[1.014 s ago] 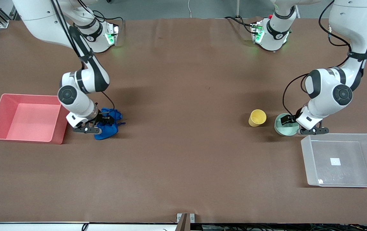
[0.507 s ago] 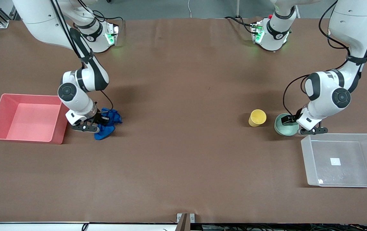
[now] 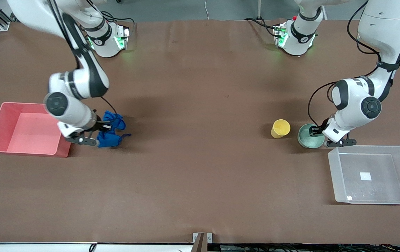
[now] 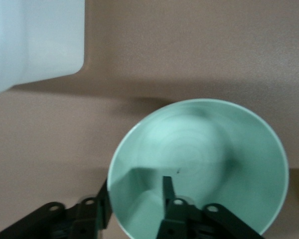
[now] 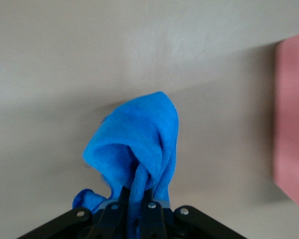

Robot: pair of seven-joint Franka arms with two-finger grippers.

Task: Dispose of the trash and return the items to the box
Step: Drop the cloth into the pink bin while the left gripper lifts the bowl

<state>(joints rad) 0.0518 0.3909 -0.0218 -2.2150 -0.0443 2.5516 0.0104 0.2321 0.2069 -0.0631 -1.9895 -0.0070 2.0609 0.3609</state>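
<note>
The blue cloth wad [image 3: 111, 134] hangs from my right gripper [image 3: 104, 131], which is shut on it just above the table beside the pink bin [image 3: 25, 104]. In the right wrist view the cloth [image 5: 134, 139] droops from the closed gripper [image 5: 137, 199]. My left gripper [image 3: 316, 134] is open and straddles the rim of the mint-green bowl [image 3: 308, 138], one finger inside and one outside; the left wrist view shows the same bowl [image 4: 199, 164] and gripper [image 4: 135, 196]. The yellow cup [image 3: 280, 128] stands beside the bowl. The clear box [image 3: 378, 164] sits nearer the front camera than the bowl.
The pink bin lies at the right arm's end of the table, and its edge shows in the right wrist view [image 5: 294, 124]. A corner of the clear box shows in the left wrist view [image 4: 35, 40]. The brown table [image 3: 200, 157] is bare between the two arms except for the yellow cup near the bowl.
My right gripper has lifted the blue cloth and carried it toward the pink bin. My left gripper has stayed at the bowl's rim; the bowl has shifted very slightly.
</note>
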